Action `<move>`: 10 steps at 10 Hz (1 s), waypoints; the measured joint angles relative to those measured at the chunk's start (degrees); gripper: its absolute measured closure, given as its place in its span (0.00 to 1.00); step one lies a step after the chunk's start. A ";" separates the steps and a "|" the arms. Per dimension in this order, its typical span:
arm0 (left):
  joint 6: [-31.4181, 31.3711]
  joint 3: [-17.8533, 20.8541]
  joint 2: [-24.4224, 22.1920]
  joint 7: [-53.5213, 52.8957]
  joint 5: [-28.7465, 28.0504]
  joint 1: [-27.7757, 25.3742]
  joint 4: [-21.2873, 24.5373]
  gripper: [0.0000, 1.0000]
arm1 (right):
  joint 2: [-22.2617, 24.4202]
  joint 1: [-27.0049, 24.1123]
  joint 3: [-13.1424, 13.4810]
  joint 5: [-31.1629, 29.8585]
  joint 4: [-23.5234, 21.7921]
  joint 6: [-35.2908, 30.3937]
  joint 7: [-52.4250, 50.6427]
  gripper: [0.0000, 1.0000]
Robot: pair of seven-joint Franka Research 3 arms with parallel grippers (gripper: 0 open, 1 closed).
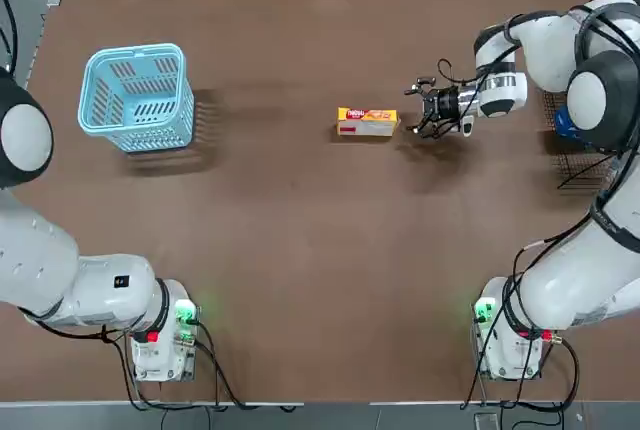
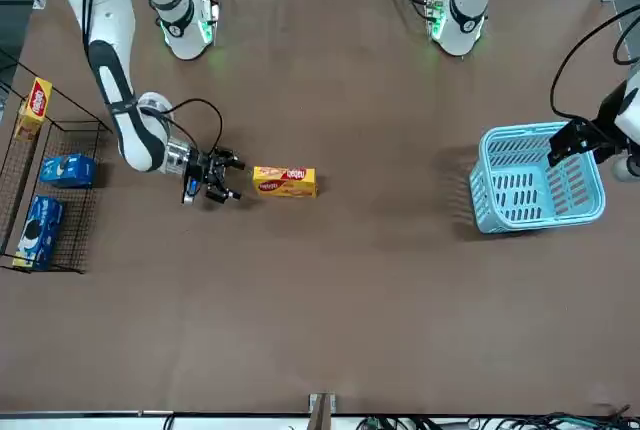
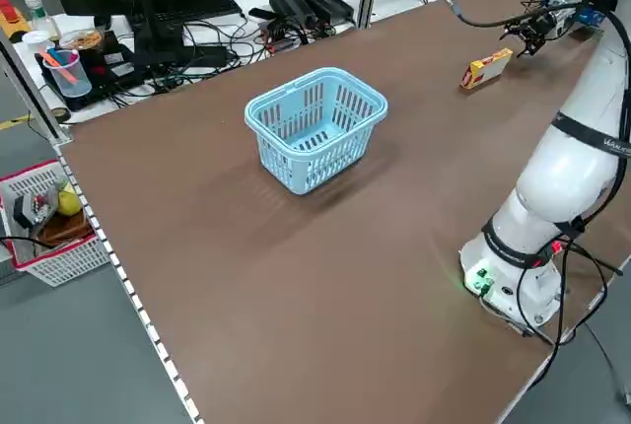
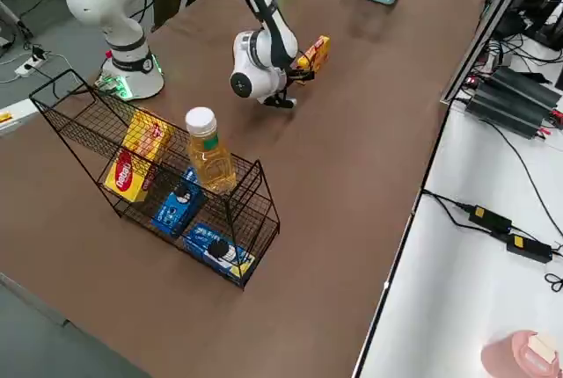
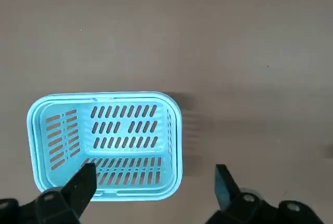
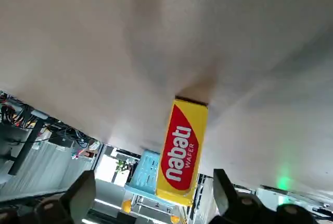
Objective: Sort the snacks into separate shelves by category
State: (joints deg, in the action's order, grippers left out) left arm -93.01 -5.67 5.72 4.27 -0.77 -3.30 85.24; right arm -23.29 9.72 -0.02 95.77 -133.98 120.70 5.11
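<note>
A long yellow snack box (image 1: pixel 367 121) with a red logo lies on the brown table, a little right of centre. My right gripper (image 1: pixel 416 109) is level with the box, just to its right, with its fingers open and pointing at the box's end; nothing is between them. In the right wrist view the box (image 6: pixel 182 151) lies straight ahead. The black wire shelves (image 2: pixel 45 195) stand at the table's right edge. They hold a yellow box (image 2: pixel 33 108) higher up and two blue packets (image 2: pixel 67 170) lower down. My left gripper (image 5: pixel 154 171) hangs open above the basket.
A light blue plastic basket (image 1: pixel 137 97) stands at the far left, with nothing visible inside. A bottle of yellow liquid (image 4: pixel 209 154) stands in the rack beside the snacks. Cables and power strips lie beyond the table's far edge.
</note>
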 joint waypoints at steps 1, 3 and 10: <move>0.00 0.00 0.00 0.00 0.00 0.00 0.00 0.00 | -0.37 0.00 -0.49 0.72 0.04 0.73 0.00 0.00; 0.00 0.02 0.00 0.00 0.00 -0.02 0.00 0.00 | -1.45 -0.23 -1.23 2.36 0.35 2.52 -0.01 0.00; -0.01 0.03 0.00 0.00 0.00 -0.02 -0.06 0.00 | -2.88 -4.66 -10.09 6.22 1.74 8.46 -1.54 0.03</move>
State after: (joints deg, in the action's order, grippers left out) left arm -93.03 -5.64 5.72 4.27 -0.77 -3.32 85.18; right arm -26.17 5.06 -10.11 101.98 -132.24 129.15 3.57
